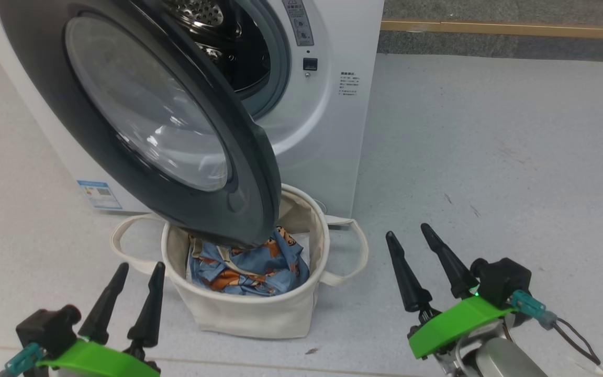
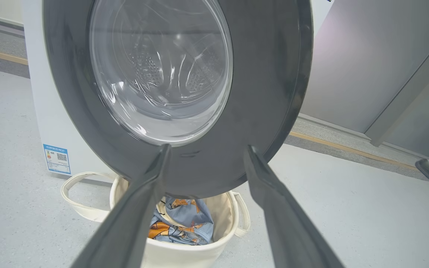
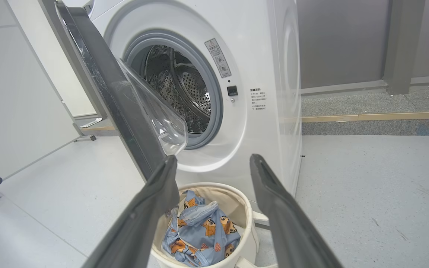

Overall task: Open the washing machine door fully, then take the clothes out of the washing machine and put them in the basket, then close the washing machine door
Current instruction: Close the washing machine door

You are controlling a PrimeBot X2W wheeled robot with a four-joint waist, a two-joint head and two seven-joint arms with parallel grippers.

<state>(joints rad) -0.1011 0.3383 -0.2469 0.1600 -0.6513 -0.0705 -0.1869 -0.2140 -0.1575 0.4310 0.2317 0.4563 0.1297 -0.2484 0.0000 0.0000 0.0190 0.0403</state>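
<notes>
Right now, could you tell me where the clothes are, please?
In the head view the clothes lie inside the basket at lower centre, before the washing machine, under the lower rim of the open door.

Head looks down; both wrists, seemingly low, share the basket (image 1: 249, 314).

A pale grey speckled floor (image 1: 490, 157) carries a few dark scuffs (image 1: 472, 210) toward its right side and a small brown speck (image 1: 311, 351) close to a thin seam (image 1: 228, 362). Along its far edge runs a dark carpet band (image 1: 490, 48) with a wooden strip (image 1: 505, 29) set in it. Beyond stand grey wall panels (image 3: 341, 41) and a grey post (image 3: 399, 44); a white partition (image 3: 13, 93) rises at the left edge, a metal foot (image 3: 86, 137) at its base
</notes>
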